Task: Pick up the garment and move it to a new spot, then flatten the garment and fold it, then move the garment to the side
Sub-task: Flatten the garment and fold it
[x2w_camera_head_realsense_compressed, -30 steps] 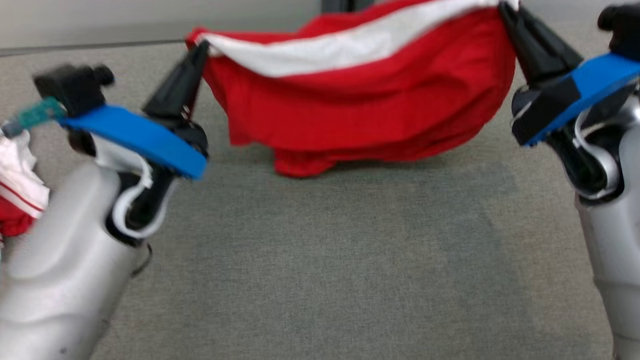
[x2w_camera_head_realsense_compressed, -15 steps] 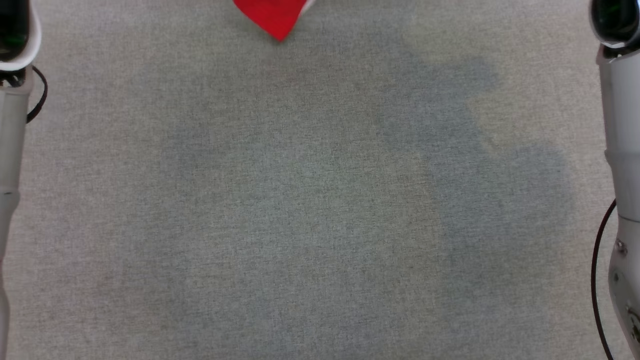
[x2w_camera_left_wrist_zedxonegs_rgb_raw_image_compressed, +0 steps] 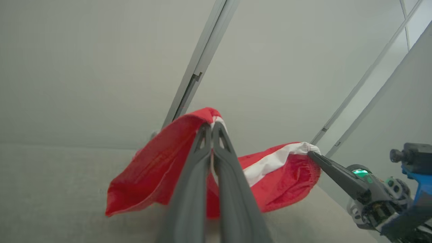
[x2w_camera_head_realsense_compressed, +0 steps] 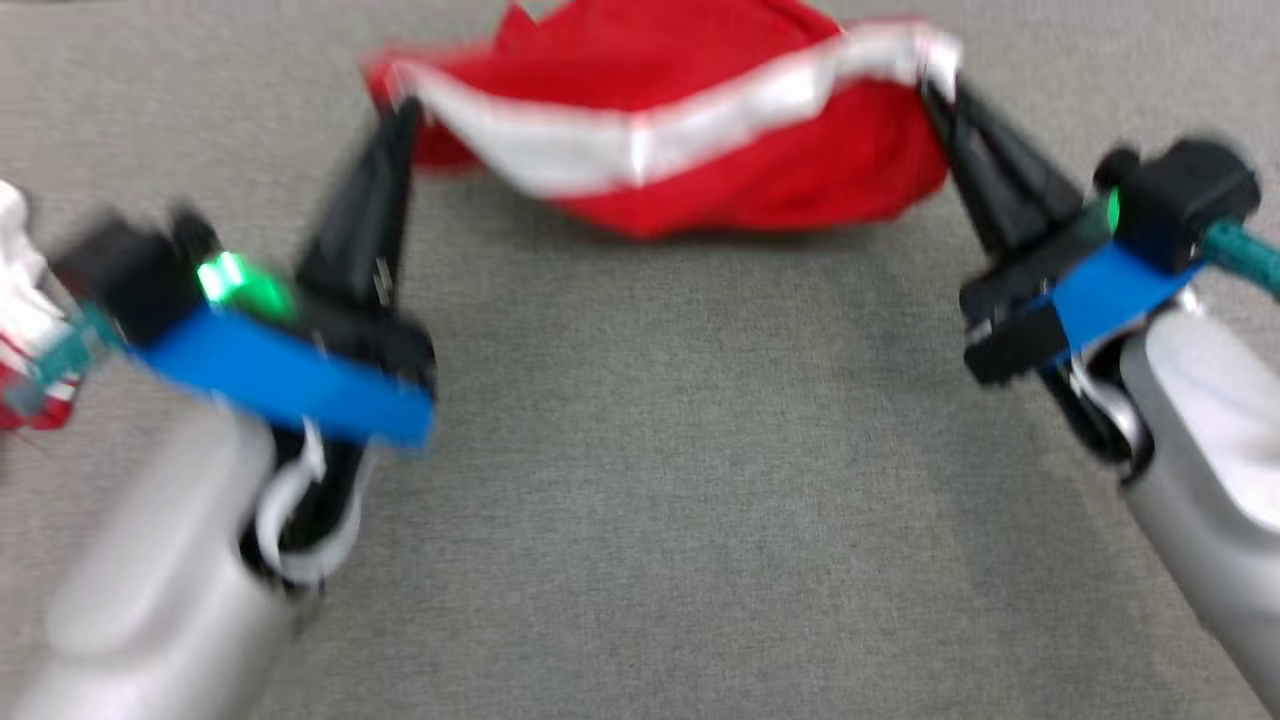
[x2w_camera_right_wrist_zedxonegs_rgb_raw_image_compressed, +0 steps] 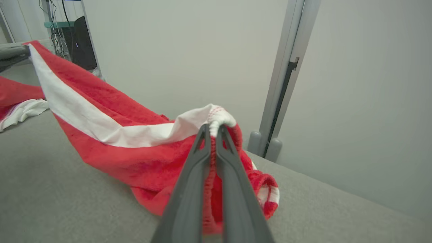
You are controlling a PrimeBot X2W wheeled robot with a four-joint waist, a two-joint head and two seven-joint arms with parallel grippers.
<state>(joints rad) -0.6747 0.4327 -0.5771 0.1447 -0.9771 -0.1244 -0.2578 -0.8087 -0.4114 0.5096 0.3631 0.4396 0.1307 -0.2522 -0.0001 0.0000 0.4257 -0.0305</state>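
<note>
Grey tabletop (x2w_camera_head_realsense_compressed: 680, 500) lay under the garment (x2w_camera_head_realsense_compressed: 700, 170), clenched by left pincer (x2w_camera_head_realsense_compressed: 403, 103) and right pincer (x2w_camera_head_realsense_compressed: 932, 88); carrying step, lowering it flat likely next.

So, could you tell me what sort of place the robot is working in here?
Probably an office or lab: pale partition panels, a grey fabric-covered surface, and cabled equipment behind.

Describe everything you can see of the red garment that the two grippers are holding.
The garment is red, soft, terry-like cloth with a broad white band along its upper edge. It is crumpled, not flat: it hangs slack between the left gripper and the right gripper, each shut on one end of the banded edge. The band sags in the middle, and the bunched lower part seems to rest on the grey fabric surface.
</note>
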